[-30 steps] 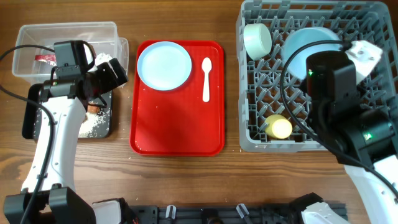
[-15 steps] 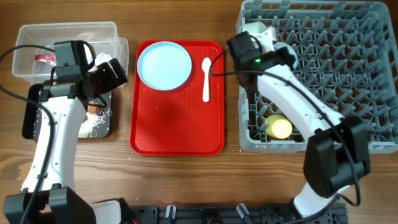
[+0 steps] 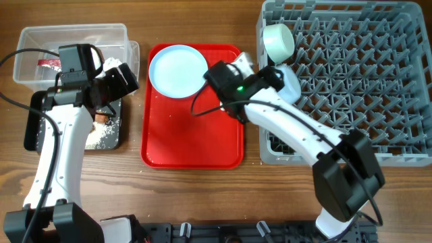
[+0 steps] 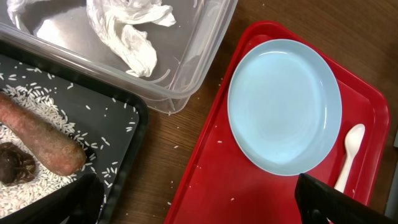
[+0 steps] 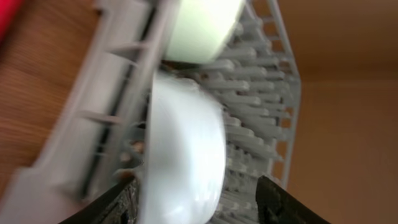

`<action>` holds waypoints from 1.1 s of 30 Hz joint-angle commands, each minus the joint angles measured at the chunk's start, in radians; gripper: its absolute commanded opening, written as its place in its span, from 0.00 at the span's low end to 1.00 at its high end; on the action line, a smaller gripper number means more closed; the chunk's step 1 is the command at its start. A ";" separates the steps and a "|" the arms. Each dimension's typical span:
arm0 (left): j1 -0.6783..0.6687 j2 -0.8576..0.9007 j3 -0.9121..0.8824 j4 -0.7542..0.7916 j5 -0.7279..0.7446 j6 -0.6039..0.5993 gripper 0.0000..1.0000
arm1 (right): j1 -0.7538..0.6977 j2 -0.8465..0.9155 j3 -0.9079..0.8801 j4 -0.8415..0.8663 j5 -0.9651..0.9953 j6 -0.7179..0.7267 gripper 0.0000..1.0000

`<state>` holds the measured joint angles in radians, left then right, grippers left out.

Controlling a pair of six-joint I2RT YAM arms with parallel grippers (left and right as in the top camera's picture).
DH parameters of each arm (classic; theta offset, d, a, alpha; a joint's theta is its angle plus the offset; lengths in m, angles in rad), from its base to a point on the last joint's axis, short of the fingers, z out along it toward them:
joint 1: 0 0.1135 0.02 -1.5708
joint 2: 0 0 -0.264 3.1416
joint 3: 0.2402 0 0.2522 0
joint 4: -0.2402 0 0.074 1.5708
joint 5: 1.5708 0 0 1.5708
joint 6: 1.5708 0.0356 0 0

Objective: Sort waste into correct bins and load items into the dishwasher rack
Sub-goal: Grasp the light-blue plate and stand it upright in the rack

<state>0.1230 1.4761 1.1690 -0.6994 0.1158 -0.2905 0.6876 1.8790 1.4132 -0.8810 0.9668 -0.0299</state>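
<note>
Wooden table (image 3: pixel 202 196) under both arms. My left gripper (image 4: pixel 198 190) hangs spread and empty beside the black tray (image 4: pixel 124 118). My right gripper (image 5: pixel 198 200) straddles the light blue bowl (image 5: pixel 186 149) at the dishwasher rack (image 3: pixel 378 81) wall nearest the red tray (image 4: pixel 211 186). Through the blur I cannot tell if it grips. 1 pale blue plate (image 4: pixel 283 106) lies on that tray.

plate (image 3: pixel 177 70) and spoon (image 4: pixel 347 154) on serving tray (image 3: pixel 182 142) | tub (image 3: pixel 74 28) left of it | rack (image 3: pixel 351 101) right of it

No readable text, no labels or brand names, no numbers or signs, in any view
</note>
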 commanded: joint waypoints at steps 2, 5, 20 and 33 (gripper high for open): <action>0.004 0.003 0.002 0.003 -0.010 -0.006 1.00 | 0.033 0.019 -0.006 0.054 -0.099 0.004 0.68; 0.004 0.003 0.002 0.003 -0.010 -0.006 1.00 | 0.032 0.006 0.041 0.092 -0.140 0.075 0.76; 0.004 0.003 0.002 0.003 -0.010 -0.005 1.00 | -0.037 0.241 0.064 0.606 -0.900 0.822 0.68; 0.004 0.003 0.002 0.003 -0.010 -0.006 1.00 | -0.041 0.345 0.064 0.658 -0.954 0.928 0.29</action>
<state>0.1230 1.4761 1.1690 -0.6994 0.1158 -0.2905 0.6506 2.1937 1.4761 -0.2226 0.0265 0.8780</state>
